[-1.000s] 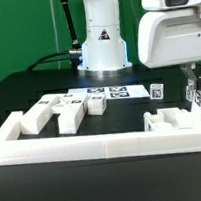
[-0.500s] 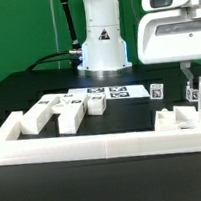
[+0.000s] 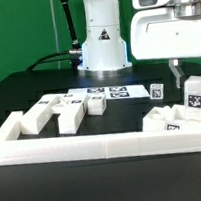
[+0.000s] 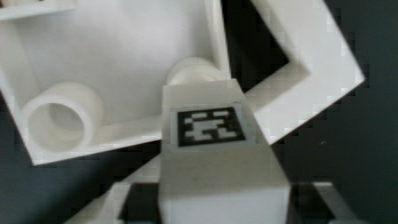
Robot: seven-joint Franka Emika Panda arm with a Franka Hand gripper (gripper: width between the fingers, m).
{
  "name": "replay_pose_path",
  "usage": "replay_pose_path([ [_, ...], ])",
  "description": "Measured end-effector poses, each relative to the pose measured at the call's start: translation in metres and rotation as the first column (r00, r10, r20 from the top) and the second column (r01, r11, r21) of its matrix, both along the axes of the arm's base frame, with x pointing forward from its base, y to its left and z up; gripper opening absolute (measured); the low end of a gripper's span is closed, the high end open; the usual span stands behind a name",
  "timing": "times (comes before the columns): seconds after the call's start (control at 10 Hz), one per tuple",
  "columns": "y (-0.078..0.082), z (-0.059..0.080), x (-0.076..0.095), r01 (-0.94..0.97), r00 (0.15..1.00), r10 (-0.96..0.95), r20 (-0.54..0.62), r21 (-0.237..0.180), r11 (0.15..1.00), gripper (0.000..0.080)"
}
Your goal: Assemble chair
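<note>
Exterior view: the gripper (image 3: 188, 78) hangs at the exterior view's right, its two fingers closed on the upper end of a square white leg (image 3: 195, 94), which stands upright with a black-and-white tag facing the camera. Directly below and in front of the leg lies the seat plate (image 3: 169, 122), flat on the black table (image 3: 13, 103), just behind the long low border wall (image 3: 93, 146) and bearing a tag of its own; whether the leg's lower end touches the plate cannot be told from this view. Several further chair parts (image 3: 68, 117) lie side by side at the exterior view's left, inside the wall's corner and well apart from the seat plate. The marker board (image 3: 110, 90) lies flat behind them, in front of the robot arm's base (image 3: 100, 38), and a small tagged block (image 3: 157, 91) stands between the board and the held leg. Wrist view: the leg (image 4: 210, 130) runs away from the camera between the fingers (image 4: 313, 198), its tag turned toward the lens, and its far end overlaps the edge of the seat plate (image 4: 107, 60), beside a round socket (image 4: 63, 122) near the plate's corner; the jaws are set narrow, pressed on the leg's two sides, with nothing else in their grasp
</note>
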State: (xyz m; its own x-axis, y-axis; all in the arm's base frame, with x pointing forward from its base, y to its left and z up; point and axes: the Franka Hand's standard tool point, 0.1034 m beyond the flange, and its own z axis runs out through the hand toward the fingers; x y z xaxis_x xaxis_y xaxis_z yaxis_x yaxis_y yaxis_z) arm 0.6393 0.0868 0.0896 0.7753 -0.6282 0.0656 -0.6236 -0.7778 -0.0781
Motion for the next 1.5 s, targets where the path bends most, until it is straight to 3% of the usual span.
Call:
replay_pose_path([
  [0.6,-0.026,0.0,-0.002,0.332,0.943,-0.332,0.005,-0.029,0.943,0.0294],
  [0.7,-0.025,0.0,-0.002,0.331,0.944,-0.331,0.005,-0.028,0.943,0.0382],
  [0.8,-0.025,-0.001,-0.003,0.317,0.948,-0.317,0.004,-0.03,0.948,0.0382],
  [0.9,-0.024,-0.001,-0.003,0.28,0.96,-0.28,0.003,-0.035,0.959,0.056],
  [1.0,-0.023,-0.001,-0.003,0.246,0.969,-0.247,0.002,-0.038,0.968,0.0622],
  [1.5,-0.024,-0.003,-0.003,-0.19,0.982,0.19,-0.007,-0.083,0.978,0.0649],
])
